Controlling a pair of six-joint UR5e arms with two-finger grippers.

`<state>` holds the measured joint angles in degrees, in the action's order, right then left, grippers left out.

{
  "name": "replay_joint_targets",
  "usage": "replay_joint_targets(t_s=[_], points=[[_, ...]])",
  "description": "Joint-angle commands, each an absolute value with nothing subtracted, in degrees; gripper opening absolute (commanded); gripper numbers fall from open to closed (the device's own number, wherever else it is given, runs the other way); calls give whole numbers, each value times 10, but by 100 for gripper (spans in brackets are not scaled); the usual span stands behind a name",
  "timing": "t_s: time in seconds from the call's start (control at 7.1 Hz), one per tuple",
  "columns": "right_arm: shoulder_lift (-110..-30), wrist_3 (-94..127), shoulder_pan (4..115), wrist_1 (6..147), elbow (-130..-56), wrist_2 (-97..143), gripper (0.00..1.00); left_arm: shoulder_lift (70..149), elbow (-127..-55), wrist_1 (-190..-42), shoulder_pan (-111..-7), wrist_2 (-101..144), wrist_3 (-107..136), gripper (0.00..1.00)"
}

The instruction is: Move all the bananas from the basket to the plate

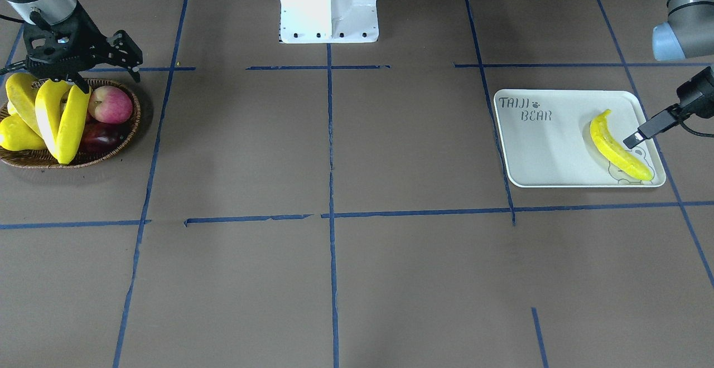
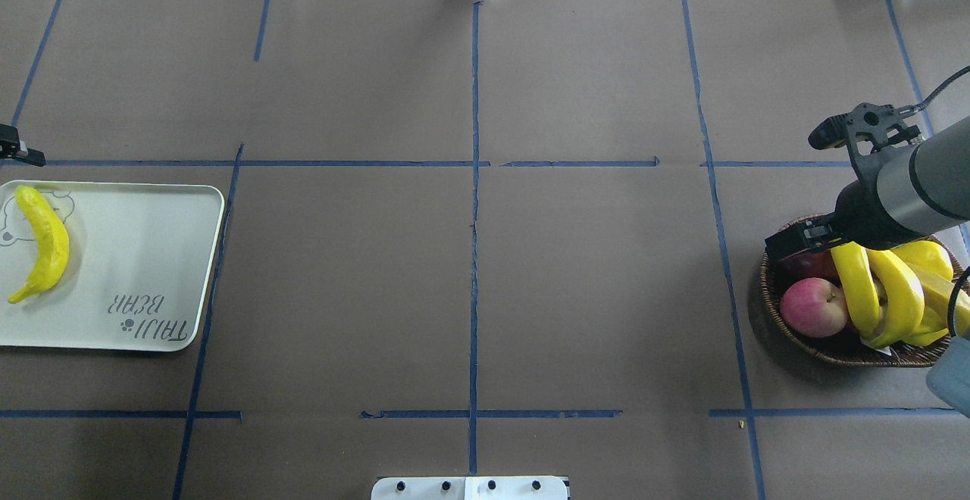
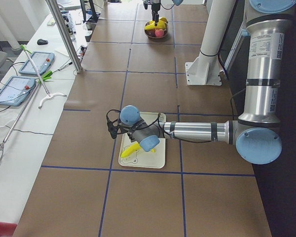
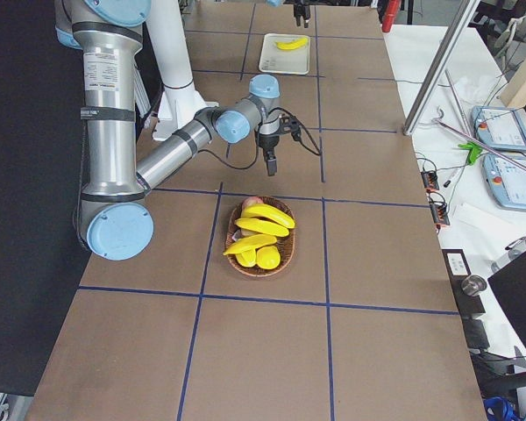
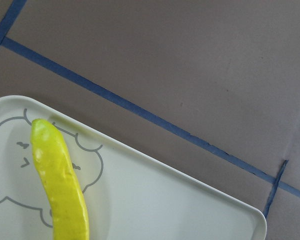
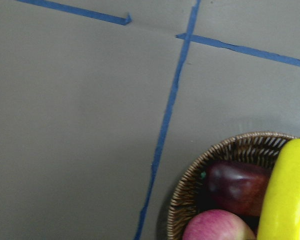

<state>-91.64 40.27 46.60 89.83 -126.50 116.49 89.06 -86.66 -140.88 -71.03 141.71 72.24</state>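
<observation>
One banana (image 1: 616, 148) lies loose on the right side of the white plate (image 1: 549, 150), over the bear drawing. My left gripper (image 1: 672, 116) hovers at the plate's right edge. Only one finger (image 1: 647, 128) shows, just beside the banana and apart from it, so the gripper looks open and empty. Three bananas (image 1: 53, 114) lean together in the wicker basket (image 1: 111, 153). My right gripper (image 1: 58, 81) hangs above the basket's far rim, open, with nothing in it. The right wrist view shows part of the basket (image 6: 215, 155) and one banana (image 6: 287, 195) below.
A red apple (image 1: 110, 104), a dark red fruit (image 1: 100, 134) and a yellow pear (image 1: 14, 136) share the basket. The white robot base (image 1: 329, 5) stands at the table's robot side. A side bench (image 3: 24, 84) holds tablets and cables.
</observation>
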Motion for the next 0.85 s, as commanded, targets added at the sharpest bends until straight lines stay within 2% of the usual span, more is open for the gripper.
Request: replay_joint_targets(t_s=[0.0,0.28,0.56,0.7], points=[[-934,401,442,904,-1234,1095,100,888,-870,-1410,-711,1418,722,100],[-967,400,410,905,-1227,1008,100,884,-870,-1411,-711,1418,722,100],[-969,401,402,905,-1211,993,99,880,-875,-1411,-711,1418,722,100],[-968,400,401,905,-1207,980,92,879,-875,-1411,-711,1418,722,100]])
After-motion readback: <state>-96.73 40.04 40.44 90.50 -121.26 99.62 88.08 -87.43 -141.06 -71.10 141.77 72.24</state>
